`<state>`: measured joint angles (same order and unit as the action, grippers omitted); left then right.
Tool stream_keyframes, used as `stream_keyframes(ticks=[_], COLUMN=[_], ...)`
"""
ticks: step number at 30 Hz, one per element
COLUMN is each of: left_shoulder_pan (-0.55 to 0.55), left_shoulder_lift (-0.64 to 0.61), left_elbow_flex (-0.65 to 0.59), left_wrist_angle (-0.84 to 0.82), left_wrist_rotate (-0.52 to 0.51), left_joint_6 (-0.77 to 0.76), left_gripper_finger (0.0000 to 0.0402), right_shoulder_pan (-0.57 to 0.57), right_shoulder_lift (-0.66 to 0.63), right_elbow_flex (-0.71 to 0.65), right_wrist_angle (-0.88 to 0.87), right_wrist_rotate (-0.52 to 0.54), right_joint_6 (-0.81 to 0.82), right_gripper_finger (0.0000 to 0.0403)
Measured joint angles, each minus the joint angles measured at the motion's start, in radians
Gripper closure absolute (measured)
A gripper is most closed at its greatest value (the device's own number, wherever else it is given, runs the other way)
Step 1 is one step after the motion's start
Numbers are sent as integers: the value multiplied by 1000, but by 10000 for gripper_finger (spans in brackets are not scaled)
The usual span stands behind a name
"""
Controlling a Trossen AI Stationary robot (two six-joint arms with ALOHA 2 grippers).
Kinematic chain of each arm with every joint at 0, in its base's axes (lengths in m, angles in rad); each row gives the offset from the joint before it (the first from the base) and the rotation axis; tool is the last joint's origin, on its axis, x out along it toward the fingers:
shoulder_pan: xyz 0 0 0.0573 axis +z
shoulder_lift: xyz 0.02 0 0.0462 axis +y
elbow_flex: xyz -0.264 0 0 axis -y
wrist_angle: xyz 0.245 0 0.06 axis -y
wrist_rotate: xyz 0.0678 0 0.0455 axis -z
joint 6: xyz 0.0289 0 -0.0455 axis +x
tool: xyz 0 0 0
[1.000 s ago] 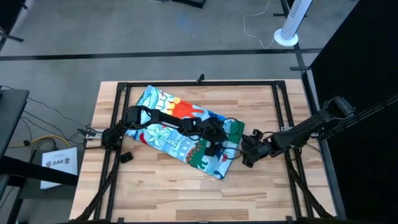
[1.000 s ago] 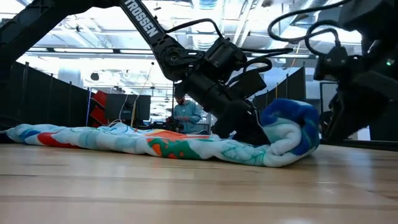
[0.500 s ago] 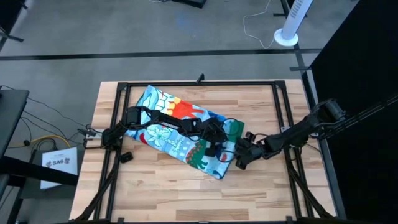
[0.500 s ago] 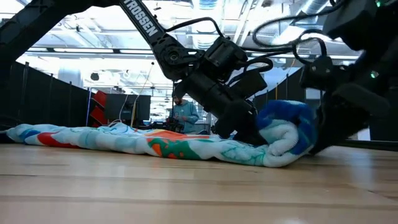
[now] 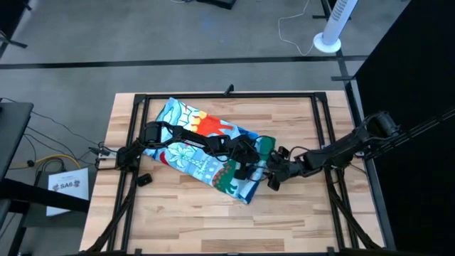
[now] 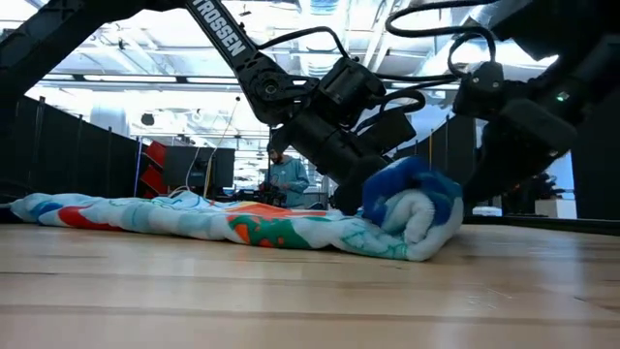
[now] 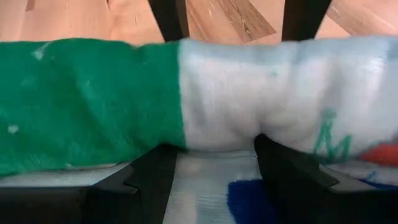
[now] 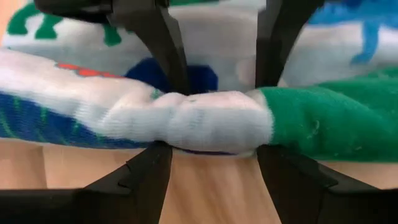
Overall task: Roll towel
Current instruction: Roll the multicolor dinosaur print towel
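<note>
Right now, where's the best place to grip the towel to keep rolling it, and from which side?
Grip the rolled end of the towel from the right side, across the thick roll. The rest lies flat toward the left, so pushing that way winds it. The right tool sits there, the left tool beside it.

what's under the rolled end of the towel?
Under the towel's rolled end, the low view shows only the wooden table. The left gripper and right gripper meet it from the sides. Whether any finger reaches beneath the roll is hidden by cloth.
</note>
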<state>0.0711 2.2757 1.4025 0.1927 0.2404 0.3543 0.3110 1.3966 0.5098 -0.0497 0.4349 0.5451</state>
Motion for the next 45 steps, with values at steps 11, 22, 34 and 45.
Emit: stream_keyframes(ticks=[11,22,34,45], left_shoulder_pan=[0,0,0,-8], left_shoulder_lift=[0,-2,3,-13], left_elbow_flex=[2,119,284,287], left_wrist_angle=[-18,-281,-624,-670], left_wrist_rotate=[-5,-37,-130,-188], left_joint_6=[-6,10,56,36], left_gripper_finger=[189,189,189,189], right_shoulder_pan=[-71,-121,-126,-132], right_shoulder_lift=[18,64,99,99], right_elbow_flex=[0,1,0,-2], right_wrist_angle=[117,184,227,254], right_wrist_rotate=[-2,7,23,43], right_joint_6=[-132,-171,-211,-282], right_gripper_finger=[177,177,177,178])
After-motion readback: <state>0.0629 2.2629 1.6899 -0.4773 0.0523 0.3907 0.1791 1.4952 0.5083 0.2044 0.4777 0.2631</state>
